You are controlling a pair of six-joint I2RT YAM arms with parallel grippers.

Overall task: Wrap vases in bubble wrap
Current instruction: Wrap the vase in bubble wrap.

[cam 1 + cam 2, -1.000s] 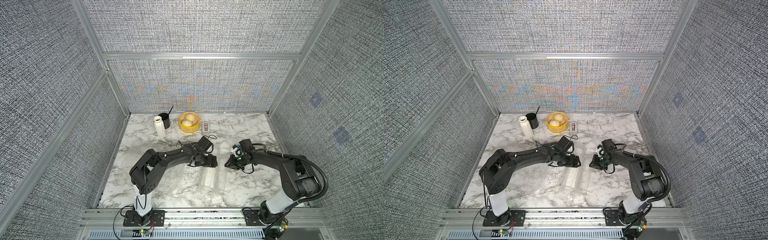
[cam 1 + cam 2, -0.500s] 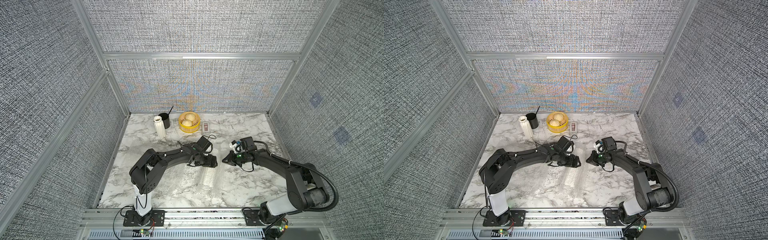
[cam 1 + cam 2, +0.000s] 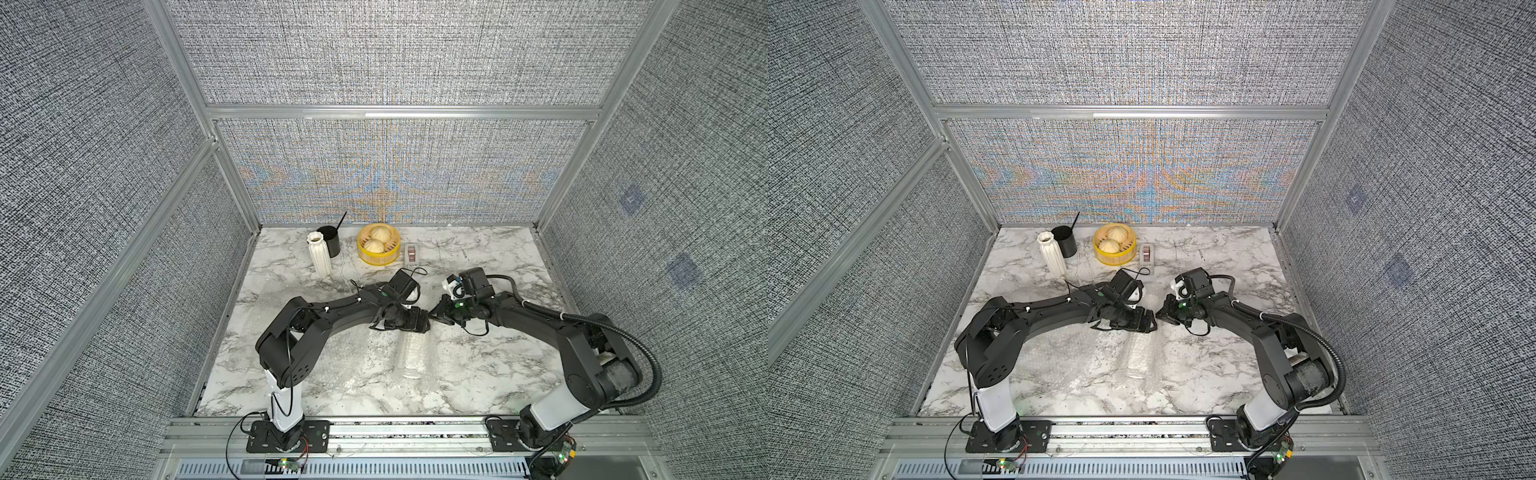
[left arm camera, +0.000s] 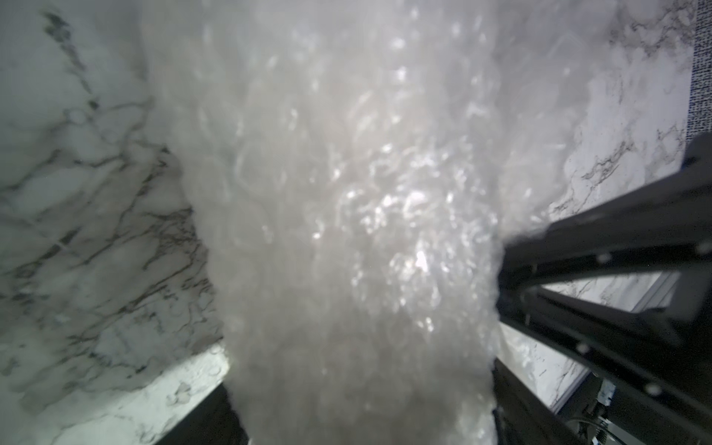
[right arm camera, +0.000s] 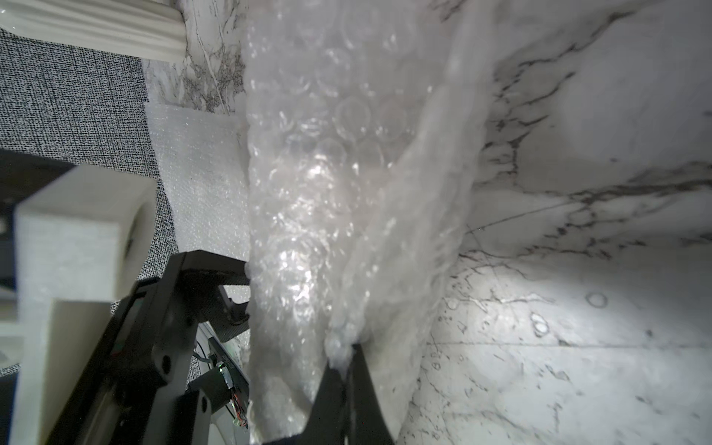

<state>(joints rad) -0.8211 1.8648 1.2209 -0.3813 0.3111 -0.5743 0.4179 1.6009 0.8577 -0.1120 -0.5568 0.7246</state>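
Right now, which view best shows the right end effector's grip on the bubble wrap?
Right wrist: the right end effector is shut, pinching the bubble wrap edge close up. Both top views show it small; left wrist shows it side-on.

Black mug with stick, yellow steamer basket holding two buns, small box beside; marble table rear.

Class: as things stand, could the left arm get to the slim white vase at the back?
Probably yes: nothing stands between the left end effector and the slim vase, but it must first leave the bubble wrap bundle.
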